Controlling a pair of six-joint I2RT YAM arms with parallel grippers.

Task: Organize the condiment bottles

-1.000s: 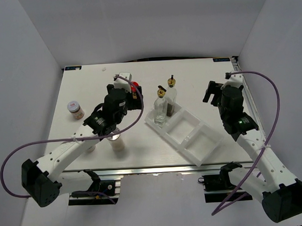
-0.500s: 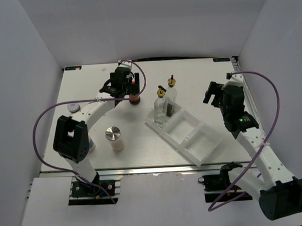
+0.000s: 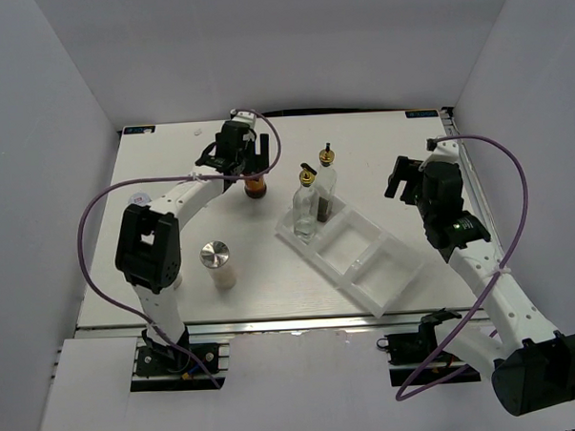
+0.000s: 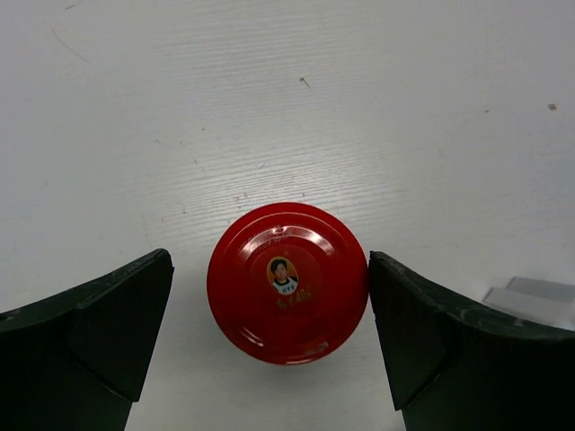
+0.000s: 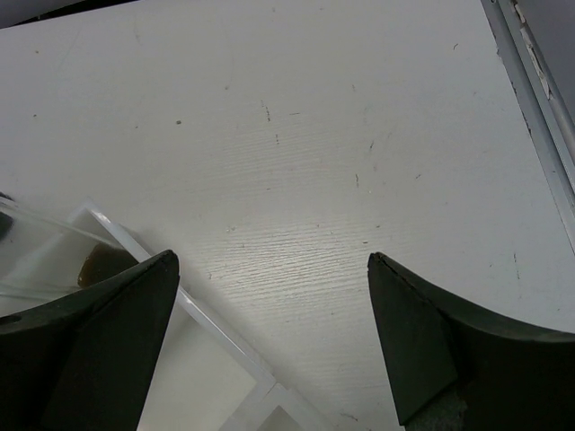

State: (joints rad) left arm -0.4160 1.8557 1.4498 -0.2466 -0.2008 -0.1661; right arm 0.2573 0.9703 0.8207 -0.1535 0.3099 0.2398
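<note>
Left gripper (image 4: 269,337) hanging wide open over upright dark red-lidded round jar (image 4: 287,281), jar sitting between fingers (image 4: 90,332), slightly toward 12 o'clock; left arm (image 3: 186,196) nearer.

A white three-compartment tray (image 3: 380,269) lies angled on the table (image 3: 380,154).

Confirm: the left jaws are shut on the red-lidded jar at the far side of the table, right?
No: the left jaws are open, flanking the red-lidded jar without touching it, as the left wrist view shows. The rest is right.
</note>
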